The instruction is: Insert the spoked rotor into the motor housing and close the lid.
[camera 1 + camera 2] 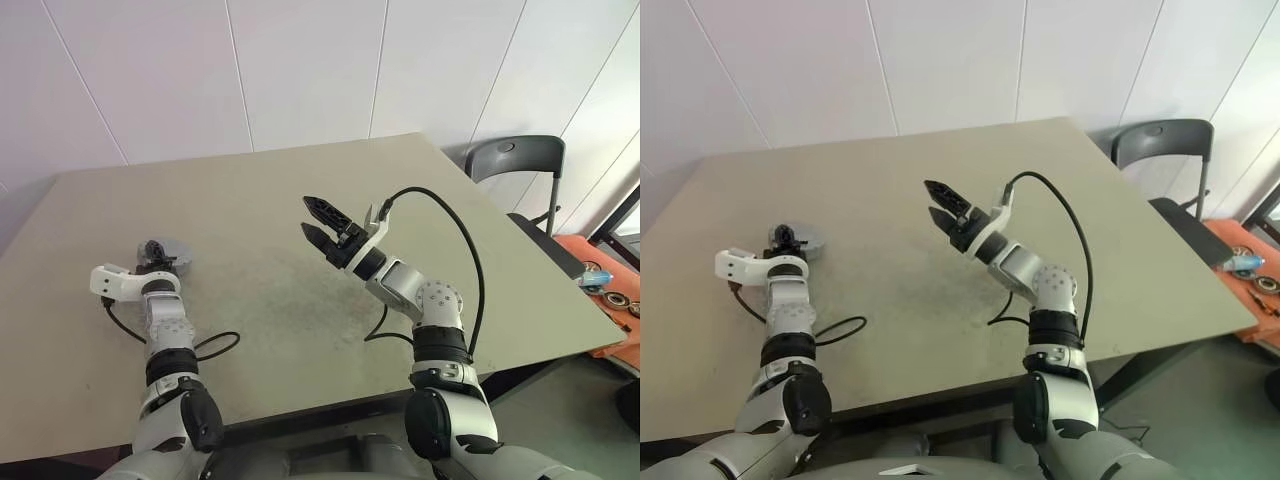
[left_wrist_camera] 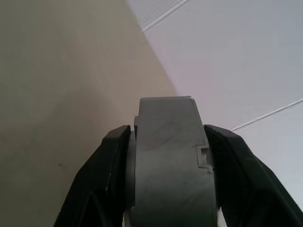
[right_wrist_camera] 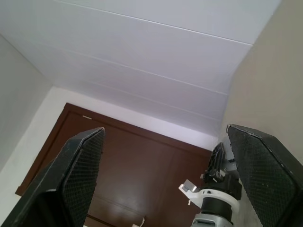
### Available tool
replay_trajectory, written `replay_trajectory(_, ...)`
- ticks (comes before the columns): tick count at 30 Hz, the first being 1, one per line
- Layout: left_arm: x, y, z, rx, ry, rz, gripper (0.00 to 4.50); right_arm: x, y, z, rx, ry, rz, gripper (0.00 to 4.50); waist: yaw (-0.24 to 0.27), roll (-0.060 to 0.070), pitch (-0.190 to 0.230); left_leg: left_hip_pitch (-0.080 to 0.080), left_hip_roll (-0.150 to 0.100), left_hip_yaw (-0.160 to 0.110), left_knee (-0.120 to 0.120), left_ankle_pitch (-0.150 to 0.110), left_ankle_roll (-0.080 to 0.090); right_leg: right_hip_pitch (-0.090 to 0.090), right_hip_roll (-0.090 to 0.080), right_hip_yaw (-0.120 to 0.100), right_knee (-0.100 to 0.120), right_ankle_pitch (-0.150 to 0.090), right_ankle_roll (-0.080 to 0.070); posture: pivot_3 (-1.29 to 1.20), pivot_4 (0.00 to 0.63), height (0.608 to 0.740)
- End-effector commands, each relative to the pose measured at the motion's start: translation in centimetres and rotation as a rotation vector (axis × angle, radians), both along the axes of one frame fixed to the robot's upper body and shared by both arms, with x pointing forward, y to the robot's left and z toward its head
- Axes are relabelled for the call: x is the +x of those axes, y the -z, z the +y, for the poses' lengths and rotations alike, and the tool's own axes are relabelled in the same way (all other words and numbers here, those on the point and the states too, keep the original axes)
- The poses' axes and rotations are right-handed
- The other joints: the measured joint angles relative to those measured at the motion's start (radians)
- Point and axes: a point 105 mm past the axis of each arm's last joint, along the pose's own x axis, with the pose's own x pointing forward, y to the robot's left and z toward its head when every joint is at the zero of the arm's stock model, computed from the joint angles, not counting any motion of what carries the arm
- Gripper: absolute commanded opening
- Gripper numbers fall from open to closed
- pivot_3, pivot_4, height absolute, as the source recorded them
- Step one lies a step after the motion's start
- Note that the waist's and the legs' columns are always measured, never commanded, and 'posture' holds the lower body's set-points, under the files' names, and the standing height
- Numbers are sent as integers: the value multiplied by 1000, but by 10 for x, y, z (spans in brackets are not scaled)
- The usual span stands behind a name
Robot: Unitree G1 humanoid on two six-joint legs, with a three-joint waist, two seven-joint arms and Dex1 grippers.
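Grey metal fills the gap between the left gripper's (image 2: pixel 165 189) jaws: a round, thick-edged disc (image 2: pixel 166 161), held edge-on with the jaws clamped on its two flat faces, low over the left side of the surface (image 1: pixel 300 200). From the head view it reads as a grey disc with the gripper's own black finger over it, probably the motor housing (image 1: pixel 163 254), though the details of its face cannot be made out. It looks stiff and fairly heavy for its size, and smooth enough to slip if the hold loosens, so a firm grip across the faces suits it. The right gripper (image 1: pixel 322 222) hangs above the middle of the surface, jaws wide and holding nothing. Around both arms the beige top offers generous room; its left edge lies near the left arm, and a chair (image 1: pixel 520 160) stands past the far right corner.
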Motion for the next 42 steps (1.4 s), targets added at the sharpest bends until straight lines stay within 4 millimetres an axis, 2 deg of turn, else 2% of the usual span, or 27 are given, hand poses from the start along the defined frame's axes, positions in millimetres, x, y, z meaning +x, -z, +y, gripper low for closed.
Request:
replay_trajectory(1,8,-34,9,61,-38,-81,2131,0,-18,3,13,-11,-68,4359,0,0,0,0,0,0,0,0,0,0,0,0,0,0,0,0,0,740)
replay_trajectory(18,7,-23,14,53,-70,-20,2131,1,-16,3,5,-6,-69,4359,-1,0,0,0,0,0,0,0,0,0,0,0,1,0,0,0,0,740)
replay_trajectory(25,2,-19,21,78,-119,31,4411,1,-14,4,-1,-6,-65,4359,-1,0,0,1,0,0,0,0,0,0,0,0,1,0,0,0,0,740)
replay_trajectory(30,-7,-11,33,65,-207,101,4462,1,-12,4,-5,-6,-62,4359,0,-1,0,1,0,0,0,0,0,0,0,0,1,0,0,0,0,740)
replay_trajectory(38,-16,-10,45,92,-293,153,4462,1,-11,4,-11,-8,-61,4359,0,-1,-1,1,0,0,0,0,0,0,0,0,2,0,0,0,0,740)
replay_trajectory(40,-18,-13,46,127,-298,160,4462,0,-11,4,-12,-9,-62,4359,-1,-1,-1,1,0,0,0,0,0,0,0,0,2,0,0,0,0,740)
replay_trajectory(42,-14,-26,45,239,-262,135,4462,1,-10,4,-17,-8,-62,4359,-1,-1,-1,1,0,0,0,0,0,0,0,0,2,0,0,0,0,740)
